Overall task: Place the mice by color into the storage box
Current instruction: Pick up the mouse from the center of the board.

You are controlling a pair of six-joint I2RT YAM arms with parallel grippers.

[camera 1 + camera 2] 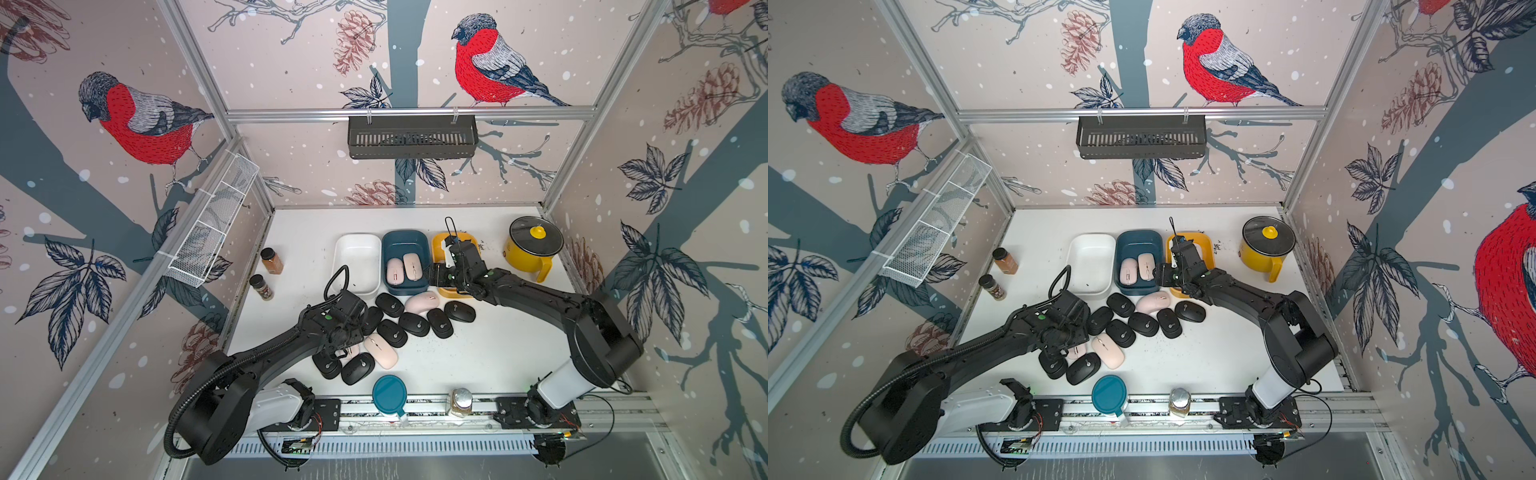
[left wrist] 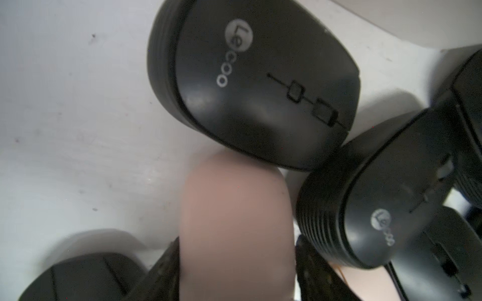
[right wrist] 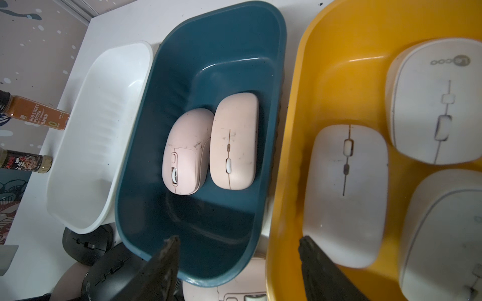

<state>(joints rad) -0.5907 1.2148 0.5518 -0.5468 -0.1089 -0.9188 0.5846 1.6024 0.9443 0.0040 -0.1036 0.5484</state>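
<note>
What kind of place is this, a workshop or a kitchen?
Probably a robot test booth, not a real kitchen: an aluminium frame with bird wallpaper walls it in, a left arm and a right arm stand on a front rail, and computer mice lie by coloured tubs.

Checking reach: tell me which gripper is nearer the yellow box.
Right. The right gripper hangs over the rim of the yellow box, beside the blue box; the left gripper is at the loose pile, around a pink mouse.

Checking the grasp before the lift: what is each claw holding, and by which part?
Left claw seems to clamp a pink mouse across its long sides. Right claw is open, holding nothing.
</note>
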